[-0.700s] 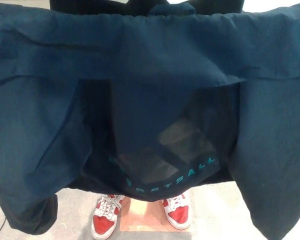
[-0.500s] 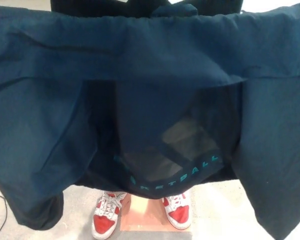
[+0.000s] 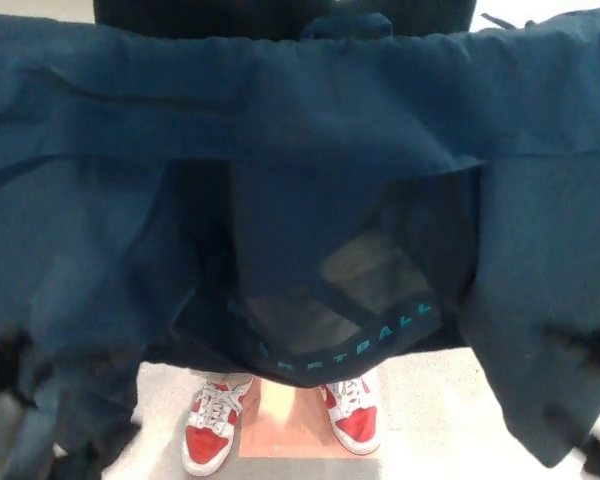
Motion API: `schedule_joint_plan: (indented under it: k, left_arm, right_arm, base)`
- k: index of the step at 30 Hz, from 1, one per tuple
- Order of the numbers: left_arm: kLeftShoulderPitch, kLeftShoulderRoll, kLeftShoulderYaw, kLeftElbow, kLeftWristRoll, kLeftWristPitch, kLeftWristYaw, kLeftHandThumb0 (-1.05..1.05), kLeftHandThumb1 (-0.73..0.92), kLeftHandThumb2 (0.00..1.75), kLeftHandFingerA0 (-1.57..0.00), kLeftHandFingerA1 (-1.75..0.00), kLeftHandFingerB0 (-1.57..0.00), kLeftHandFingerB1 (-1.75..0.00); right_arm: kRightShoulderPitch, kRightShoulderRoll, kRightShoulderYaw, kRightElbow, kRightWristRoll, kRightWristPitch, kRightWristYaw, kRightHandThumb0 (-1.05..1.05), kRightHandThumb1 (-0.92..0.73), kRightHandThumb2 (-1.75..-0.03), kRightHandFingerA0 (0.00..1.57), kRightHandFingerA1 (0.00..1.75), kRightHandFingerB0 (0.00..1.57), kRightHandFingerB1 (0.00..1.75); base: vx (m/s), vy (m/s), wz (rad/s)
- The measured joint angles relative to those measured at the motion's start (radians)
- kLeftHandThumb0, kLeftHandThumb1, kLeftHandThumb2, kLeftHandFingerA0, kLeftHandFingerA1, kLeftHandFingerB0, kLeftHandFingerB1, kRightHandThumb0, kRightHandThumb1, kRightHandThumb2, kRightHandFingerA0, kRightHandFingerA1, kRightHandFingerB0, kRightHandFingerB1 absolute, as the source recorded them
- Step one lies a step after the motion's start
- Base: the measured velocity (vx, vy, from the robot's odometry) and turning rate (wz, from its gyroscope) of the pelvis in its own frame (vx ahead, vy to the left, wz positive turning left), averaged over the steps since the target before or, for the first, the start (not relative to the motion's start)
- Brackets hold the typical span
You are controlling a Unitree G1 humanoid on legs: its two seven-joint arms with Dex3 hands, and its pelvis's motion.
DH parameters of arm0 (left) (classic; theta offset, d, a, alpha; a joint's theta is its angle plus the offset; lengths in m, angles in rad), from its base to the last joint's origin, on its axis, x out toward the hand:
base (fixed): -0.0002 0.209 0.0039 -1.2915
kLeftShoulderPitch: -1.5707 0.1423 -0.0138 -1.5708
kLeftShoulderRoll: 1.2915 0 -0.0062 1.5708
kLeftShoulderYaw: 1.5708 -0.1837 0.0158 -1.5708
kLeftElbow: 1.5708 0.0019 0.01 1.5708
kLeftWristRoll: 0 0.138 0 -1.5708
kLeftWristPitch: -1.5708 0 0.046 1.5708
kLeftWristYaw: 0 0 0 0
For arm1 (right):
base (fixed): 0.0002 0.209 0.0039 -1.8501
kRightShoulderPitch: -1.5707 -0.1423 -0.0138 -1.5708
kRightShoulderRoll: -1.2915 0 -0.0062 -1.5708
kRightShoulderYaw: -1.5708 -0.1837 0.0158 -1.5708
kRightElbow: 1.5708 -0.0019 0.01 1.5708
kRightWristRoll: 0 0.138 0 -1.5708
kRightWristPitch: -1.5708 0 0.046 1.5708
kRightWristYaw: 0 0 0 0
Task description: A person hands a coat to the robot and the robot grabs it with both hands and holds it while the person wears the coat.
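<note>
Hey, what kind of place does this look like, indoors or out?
Probably indoors, perhaps a lab or workshop, though little shows. A dark navy coat fills the view; below it is a pale speckled floor, with a person's red and white sneakers beside a copper-coloured floor patch.

The coat point(image 3: 280, 130) is matt, creased navy cloth; lower centre, the sneakers point(image 3: 280, 425) look like smooth red-and-white leather with white laces.

Navy coat point(image 3: 300, 120); red-white sneakers point(image 3: 212, 430)
</note>
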Motion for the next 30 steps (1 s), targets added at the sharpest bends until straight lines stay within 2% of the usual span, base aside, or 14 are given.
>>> schedule_joint_plan:
  k: [1, 8, 10, 12, 16, 17, 20, 22, 23, 24, 26, 28, 29, 30]
  left_arm:
    - [-0.004, 0.000, 0.024, -0.039, -0.002, -0.016, 0.003, -0.64, 0.54, 0.57, -0.63, -0.83, -0.57, -0.63]
    - [-0.036, -0.001, 0.141, -0.207, -0.013, -0.101, 0.022, -0.75, 0.51, 0.56, -0.73, -1.16, -0.65, -0.85]
    - [-0.043, -0.001, 0.184, -0.284, -0.026, -0.136, 0.022, -0.82, 0.54, 0.58, -0.74, -1.33, -0.65, -0.93]
    - [-0.052, 0.001, 0.225, -0.356, -0.046, -0.162, 0.022, -0.94, 0.40, 0.95, -0.91, -1.33, -0.76, -0.99]
    - [-0.095, 0.016, 0.284, -0.452, -0.089, -0.207, 0.021, -0.85, 0.58, 0.58, -0.86, -1.41, -0.72, -0.88]
    - [-0.108, 0.020, 0.301, -0.489, -0.104, -0.220, 0.020, -0.83, 0.56, 0.60, -0.92, -1.38, -0.79, -0.85]
    - [-0.086, 0.023, 0.369, -0.634, -0.157, -0.240, 0.007, -0.82, 0.38, 0.88, -1.07, -1.25, -0.92, -0.87]
    - [-0.067, 0.023, 0.396, -0.689, -0.179, -0.243, 0.000, -0.84, 0.56, 0.60, -0.94, -1.47, -0.82, -0.93]
    - [-0.051, 0.018, 0.419, -0.751, -0.203, -0.246, -0.007, -0.83, 0.62, 0.65, -0.58, -1.45, -0.50, -0.89]
    - [-0.049, 0.012, 0.425, -0.769, -0.210, -0.246, -0.008, -0.85, 0.30, 0.88, -0.74, -1.12, -0.34, -0.72]
    - [-0.084, 0.003, 0.443, -0.836, -0.244, -0.253, -0.015, -1.04, 0.53, 0.59, -0.70, -1.03, -0.51, -0.66]
    - [-0.126, 0.007, 0.448, -0.861, -0.275, -0.254, -0.023, -1.05, 0.60, 0.60, -0.80, -1.17, -0.44, -0.57]
    - [-0.137, 0.011, 0.447, -0.877, -0.290, -0.248, -0.027, -0.89, 0.34, 0.76, -0.62, -0.63, -0.28, -0.42]
    - [-0.141, 0.021, 0.451, -0.888, -0.304, -0.242, -0.033, -0.96, 0.54, 0.57, -0.23, -0.48, -0.22, -0.42]
  right_arm:
    - [-0.014, 0.000, -0.024, -0.020, 0.006, -0.017, -0.005, -0.58, -0.61, -0.59, 0.62, 0.52, 0.46, 0.40]
    - [-0.078, 0.007, -0.121, -0.119, 0.040, -0.103, -0.028, -0.68, -0.73, -0.62, 0.65, 0.91, 0.43, 0.61]
    - [-0.109, 0.019, -0.161, -0.169, 0.056, -0.131, -0.037, -0.68, -0.60, -1.09, 0.77, 0.91, 0.39, 0.69]
    - [-0.147, 0.024, -0.200, -0.223, 0.070, -0.146, -0.044, -0.74, -0.79, -0.64, 0.70, 0.99, 0.31, 0.77]
    - [-0.215, 0.026, -0.260, -0.307, 0.100, -0.168, -0.052, -0.73, -0.58, -0.99, 0.69, 0.90, 0.34, 0.71]
    - [-0.240, 0.025, -0.282, -0.329, 0.111, -0.176, -0.054, -0.71, -0.78, -0.63, 0.67, 0.91, 0.34, 0.72]
    - [-0.305, 0.021, -0.350, -0.386, 0.143, -0.198, -0.057, -0.71, -0.78, -0.64, 0.63, 0.85, 0.31, 0.68]
    - [-0.324, 0.019, -0.374, -0.399, 0.154, -0.206, -0.059, -0.73, -0.78, -0.64, 0.66, 0.85, 0.32, 0.64]
    - [-0.341, 0.017, -0.402, -0.414, 0.168, -0.214, -0.059, -0.79, -0.79, -0.64, 0.68, 0.89, 0.31, 0.65]
    - [-0.348, 0.016, -0.411, -0.418, 0.172, -0.217, -0.059, -0.85, -0.64, -1.05, 0.51, 0.75, 0.18, 0.61]
    - [-0.382, 0.004, -0.464, -0.452, 0.196, -0.224, -0.059, -0.82, -0.78, -0.62, 0.40, 0.69, 0.13, 0.56]
    - [-0.410, -0.013, -0.493, -0.475, 0.210, -0.225, -0.055, -0.82, -0.57, -1.00, 0.29, 0.64, 0.06, 0.53]
    - [-0.420, -0.023, -0.502, -0.478, 0.220, -0.226, -0.051, -0.81, -0.47, -0.90, 0.21, 0.57, 0.08, 0.48]
    - [-0.425, -0.032, -0.509, -0.478, 0.227, -0.226, -0.047, -0.93, -0.55, -0.92, 0.18, 0.56, 0.04, 0.38]
  base:
    - [0.00, 0.000, 0.00]
    - [0.00, 0.000, 0.00]
    - [0.00, 0.000, 0.00]
    - [0.00, 0.000, 0.00]
    - [0.00, 0.000, 0.00]
    - [0.00, 0.000, 0.00]
    - [0.00, 0.000, 0.00]
    - [0.00, 0.000, 0.00]
    - [0.00, 0.000, 0.00]
    - [0.00, 0.000, 0.00]
    - [-0.01, -0.006, 0.03]
    - [0.00, 0.000, 0.00]
    - [0.00, 0.000, 0.00]
    - [0.00, 0.000, 0.00]
